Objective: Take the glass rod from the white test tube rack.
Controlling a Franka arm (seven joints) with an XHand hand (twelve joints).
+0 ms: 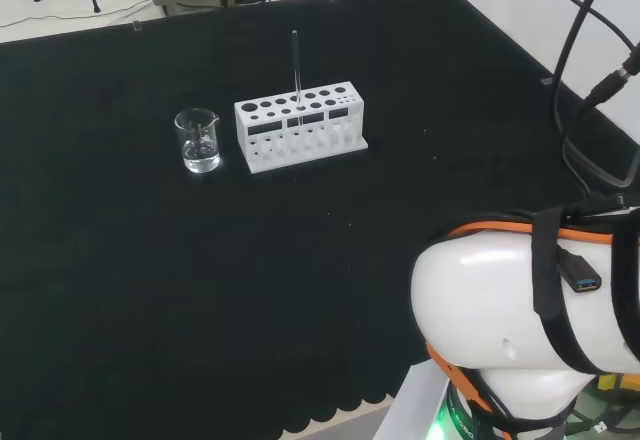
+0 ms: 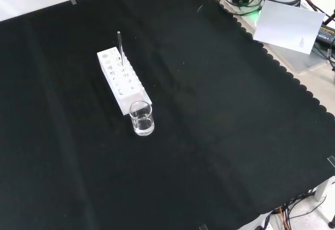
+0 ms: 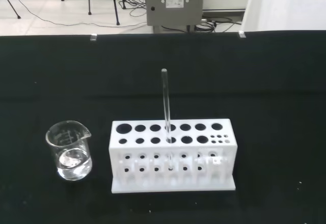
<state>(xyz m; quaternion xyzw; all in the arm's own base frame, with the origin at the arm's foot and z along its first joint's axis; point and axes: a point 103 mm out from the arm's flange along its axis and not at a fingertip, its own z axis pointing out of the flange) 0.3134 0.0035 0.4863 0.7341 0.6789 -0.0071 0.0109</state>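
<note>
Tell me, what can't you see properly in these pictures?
- Lower end of the thin clear glass rod: wrist view, hidden inside the white plastic test tube rack.
- Small clear glass beaker: head view, too clear to tell whether it holds liquid.
- Rack's holes: front view, too small to count.

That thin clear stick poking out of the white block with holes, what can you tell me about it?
It is a glass rod, clear, thin and straight, with plain ends. It stands nearly upright in one hole of the white rack, in the row of larger holes nearer the wrist camera, about midway along it. Most of its length rises above the rack's top. Only the rack touches it. A small glass beaker stands apart by one end of the rack on the black cloth.
</note>
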